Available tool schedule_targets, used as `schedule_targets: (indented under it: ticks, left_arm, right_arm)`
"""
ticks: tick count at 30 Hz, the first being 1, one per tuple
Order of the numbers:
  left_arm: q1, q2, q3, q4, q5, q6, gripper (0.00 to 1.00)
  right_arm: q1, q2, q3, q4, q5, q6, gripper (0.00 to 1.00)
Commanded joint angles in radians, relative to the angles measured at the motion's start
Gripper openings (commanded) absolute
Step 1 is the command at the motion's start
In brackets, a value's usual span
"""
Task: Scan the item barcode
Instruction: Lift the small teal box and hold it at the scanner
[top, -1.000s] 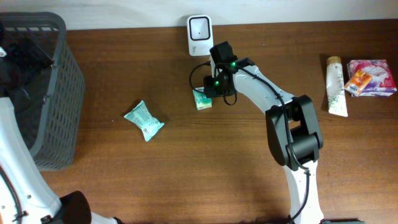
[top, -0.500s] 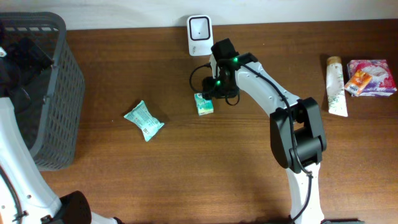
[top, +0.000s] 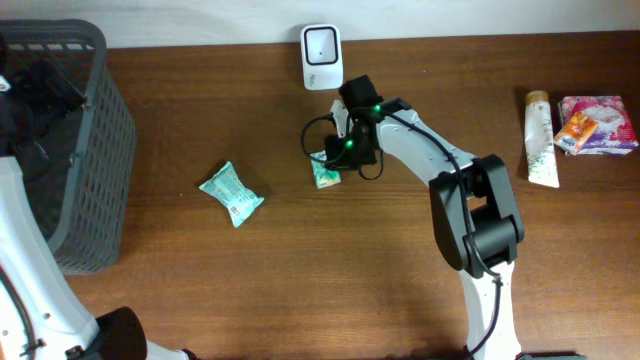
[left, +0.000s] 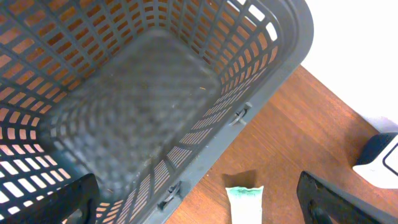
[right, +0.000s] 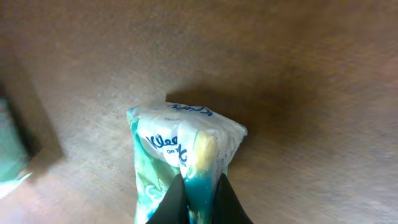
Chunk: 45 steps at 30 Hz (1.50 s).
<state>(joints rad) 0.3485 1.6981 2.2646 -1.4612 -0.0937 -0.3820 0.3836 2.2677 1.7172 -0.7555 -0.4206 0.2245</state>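
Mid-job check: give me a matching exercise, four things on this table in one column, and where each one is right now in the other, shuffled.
Things
1. grey basket
2. white scanner
3. tube
4. tissue pack nearest the scanner

Places
A. far right of the table
B. pinched in the right gripper
C. back edge, near the middle
D. far left

Pairs: 1-D, 2-C, 3-A, 4-B

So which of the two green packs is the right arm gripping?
The pack by the white scanner, pinched by the right fingers; the other pack lies free nearer the basket.
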Motion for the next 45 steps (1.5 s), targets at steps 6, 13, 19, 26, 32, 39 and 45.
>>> schedule_targets:
  ticks: [6,13,19,26,32,39,45]
  left_arm:
    - [0.005,0.0,0.007,0.002,-0.008,0.016,0.99]
    - [0.005,0.0,0.007,0.002,-0.008,0.016,0.99]
    - [0.005,0.0,0.007,0.002,-0.008,0.016,0.99]
    - [0.005,0.0,0.007,0.002,-0.008,0.016,0.99]
    - [0.005,0.0,0.007,0.002,-0.008,0.016,0.99]
    - [0.005,0.0,0.007,0.002,-0.008,0.016,0.99]
    - [0.005,0.0,0.007,0.002,-0.008,0.016,0.99]
  right_arm:
    - [-0.203,-0.023,0.028,0.012,-0.905,-0.126,0.04]
    - [-0.236,-0.023,0.028,0.144,-1.132,-0.169,0.04]
    - [-0.233,-0.023,0.028,0.206,-1.131,-0.169,0.04]
    - [-0.214,-0.023,0.027,0.22,-1.041,-0.144,0.04]
    - [-0.135,-0.023,0.071,0.06,-0.026,0.016,0.04]
    - [-0.034,-0.015,0.2,0.309,0.727,-0.508,0.04]
    - [-0.015,0.064,0.2,0.733,0.661,-0.707,0.04]
